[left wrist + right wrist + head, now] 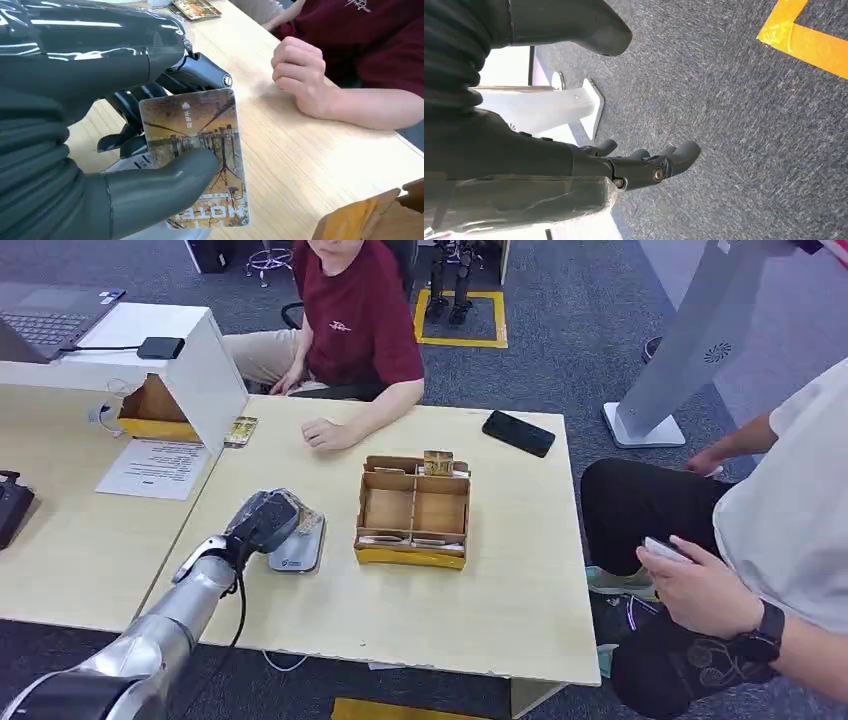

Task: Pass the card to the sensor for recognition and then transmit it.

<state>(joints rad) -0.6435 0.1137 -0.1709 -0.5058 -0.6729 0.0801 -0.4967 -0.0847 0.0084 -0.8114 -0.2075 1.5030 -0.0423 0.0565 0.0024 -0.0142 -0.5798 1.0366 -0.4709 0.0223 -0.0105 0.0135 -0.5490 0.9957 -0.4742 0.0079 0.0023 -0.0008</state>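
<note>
Card in left robot hand

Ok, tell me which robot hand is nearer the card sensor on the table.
Left. The left robot hand holds the card directly over the sensor. The right robot hand hangs empty above the carpet, away from the table.

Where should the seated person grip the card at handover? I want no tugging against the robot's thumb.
Judging by the pose, the card is best pinched at its free upper end, near the small arrow, coming from the person's side; the left hand covers the lower part with thumb and fingers.
</note>
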